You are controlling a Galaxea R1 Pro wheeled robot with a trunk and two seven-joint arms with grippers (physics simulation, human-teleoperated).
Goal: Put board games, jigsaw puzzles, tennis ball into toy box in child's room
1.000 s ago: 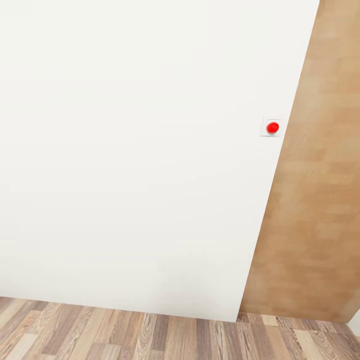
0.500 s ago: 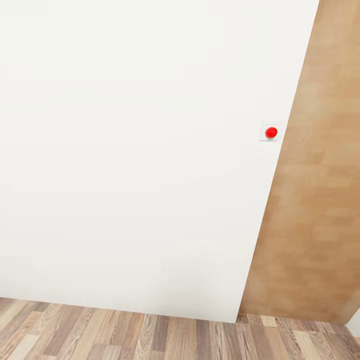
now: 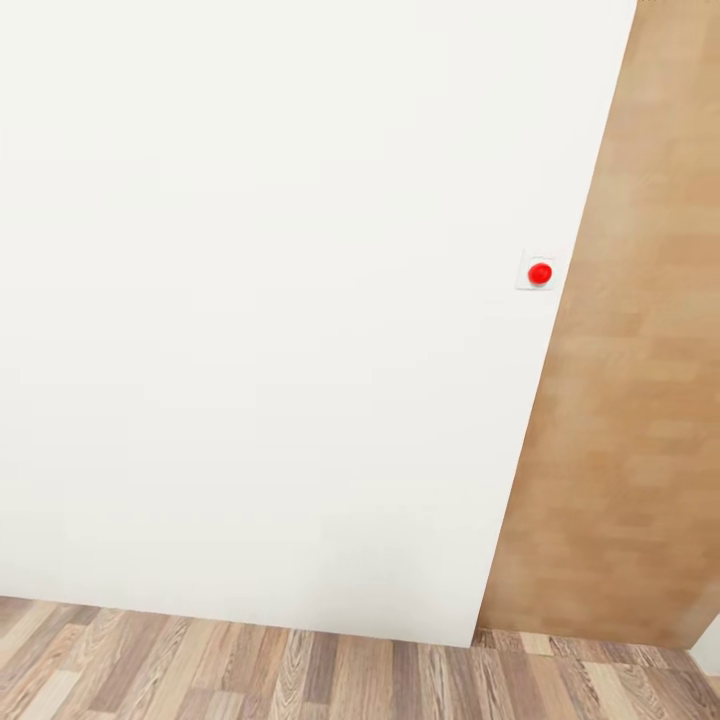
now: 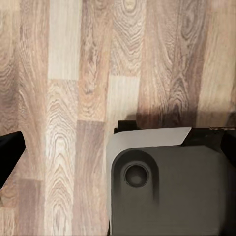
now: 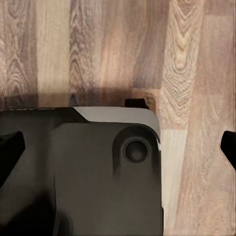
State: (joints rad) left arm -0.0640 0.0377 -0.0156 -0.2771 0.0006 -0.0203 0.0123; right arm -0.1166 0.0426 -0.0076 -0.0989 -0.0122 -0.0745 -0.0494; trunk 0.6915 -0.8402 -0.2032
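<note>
You're in transit: the head view faces a white wall (image 3: 260, 300) with a red button (image 3: 540, 273) at centre right, a wood panel (image 3: 630, 400) beside it and plank floor (image 3: 300, 680) along the bottom. Toys, toy box and table are out of sight, so progress can't be judged. Both wrist views look down at the robot's dark base (image 4: 167, 191) over floor; each pincer's fingertips sit at the frame edges, spread wide, holding nothing.

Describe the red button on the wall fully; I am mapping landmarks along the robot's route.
The red button is a small, round, glossy dome, bright red, seated in the middle of a small square pale plate that is mounted flat on the white wall. It sits close to the wall's right edge, beside the light brown wood-look panel, well above the wood-plank floor. Nothing touches it, and whether it is pressed cannot be told.
</note>
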